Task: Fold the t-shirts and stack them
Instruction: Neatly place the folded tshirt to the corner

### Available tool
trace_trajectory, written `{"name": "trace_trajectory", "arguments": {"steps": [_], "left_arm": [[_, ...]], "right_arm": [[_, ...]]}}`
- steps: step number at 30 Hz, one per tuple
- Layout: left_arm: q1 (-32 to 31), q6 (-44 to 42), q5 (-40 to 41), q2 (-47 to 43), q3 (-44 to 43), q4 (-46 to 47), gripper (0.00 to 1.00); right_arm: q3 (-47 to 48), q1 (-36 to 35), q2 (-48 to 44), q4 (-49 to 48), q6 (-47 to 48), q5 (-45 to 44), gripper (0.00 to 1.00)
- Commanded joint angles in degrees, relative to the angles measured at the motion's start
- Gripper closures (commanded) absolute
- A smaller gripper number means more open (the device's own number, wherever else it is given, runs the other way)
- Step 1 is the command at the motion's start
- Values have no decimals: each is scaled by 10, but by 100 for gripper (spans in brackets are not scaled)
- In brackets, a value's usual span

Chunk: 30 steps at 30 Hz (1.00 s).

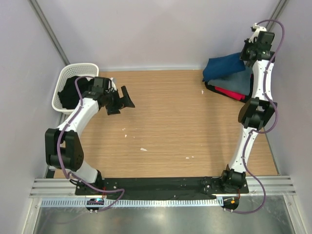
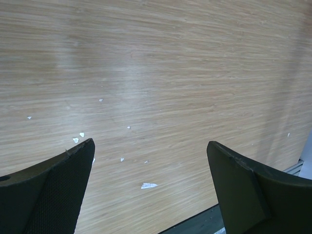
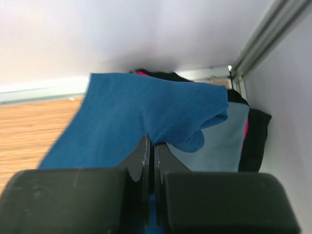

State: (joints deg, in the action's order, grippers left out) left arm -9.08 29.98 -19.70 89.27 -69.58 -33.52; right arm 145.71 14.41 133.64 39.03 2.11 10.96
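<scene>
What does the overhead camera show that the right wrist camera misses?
Only the overhead view: the white plastic laundry basket holding dark cloth, and the left gripper, open. Only the right wrist view: the right gripper up close, shut on a fold of the blue cloth t-shirt. Both: that blue shirt draped over a folded grey tee, a red tee and a black tee, on the light wooden table.

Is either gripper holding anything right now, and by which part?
Right gripper pinches the blue t-shirt by a bunched fold at its right edge. Left gripper is open, holding nothing.
</scene>
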Motion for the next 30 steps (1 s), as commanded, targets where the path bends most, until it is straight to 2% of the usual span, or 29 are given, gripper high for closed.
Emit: {"name": "trace_trajectory", "arguments": {"steps": [1,8,18,24,27,29,30], "left_arm": [[4,9,-10,12,-38,-11,2],[5,9,-2,49,-86,-42,2],[4,12,-10,97,-127,-50,4],[4,2,-8,94,-129,-52,4],[5,-6,-9,87,-129,-55,4],[6,-10,-4,83,-130,-56,4],[7,-11,1,78,-133,-56,3]], "right_arm": [[8,19,29,-35,28,17,99],[2,53,69,-36,46,20,99],[-24,75,48,-40,50,20,99],[-58,75,39,-44,55,-37,99],[-68,75,30,-59,45,-101,97],[-67,75,19,-63,42,-138,63],[-68,75,11,-62,40,-153,41]]}}
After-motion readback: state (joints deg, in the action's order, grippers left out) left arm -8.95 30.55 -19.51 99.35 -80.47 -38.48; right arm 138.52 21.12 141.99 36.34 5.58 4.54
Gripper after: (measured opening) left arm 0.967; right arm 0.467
